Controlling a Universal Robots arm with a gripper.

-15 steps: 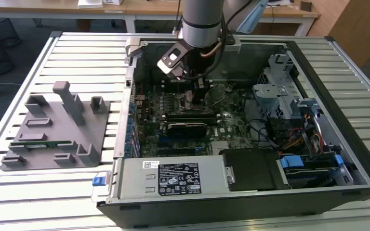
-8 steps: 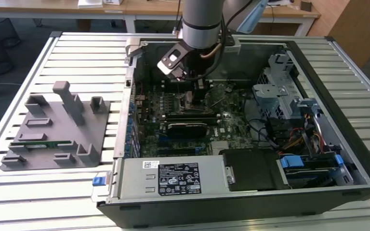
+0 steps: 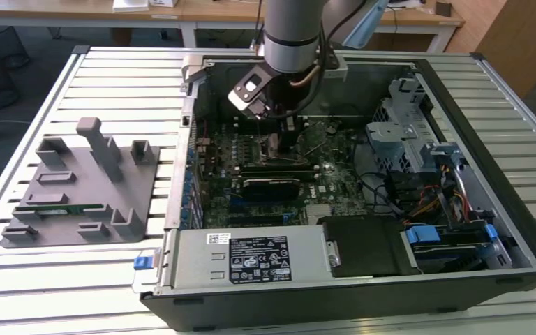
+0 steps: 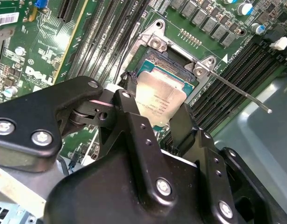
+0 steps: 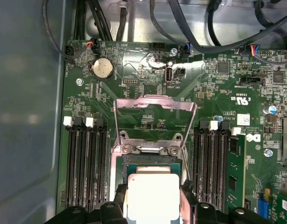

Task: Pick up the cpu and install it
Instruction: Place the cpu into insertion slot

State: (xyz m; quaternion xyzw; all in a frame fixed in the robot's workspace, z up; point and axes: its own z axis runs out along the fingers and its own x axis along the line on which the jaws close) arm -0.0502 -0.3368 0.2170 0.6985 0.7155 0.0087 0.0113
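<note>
While the grey robot arm (image 3: 292, 35) is reaching down into the open black computer case (image 3: 491, 230), the black two-finger claw (image 4: 155, 106) is gripping the small flat square cpu with a silvery metal top and pale-green rim (image 4: 162, 95), one finger against each of two opposite edges. The chip is sitting directly over the square black socket (image 4: 157, 63) on the green motherboard (image 5: 218, 88); can't tell if it's touching the contacts.

The first wrist view is showing the metal load plate (image 5: 155, 100) standing open beyond the socket, plus a round silver coin cell (image 5: 102, 68). The second wrist view is showing the thin metal retention lever (image 4: 241, 91) sticking out sideways, released.

The exterior view is adding the surroundings: on its left, a grey moulded fixture plate (image 3: 82, 195) is lying on the slatted metal tabletop (image 3: 63, 279) beside the case, with a long green memory stick (image 3: 58, 207) resting in it.
</note>
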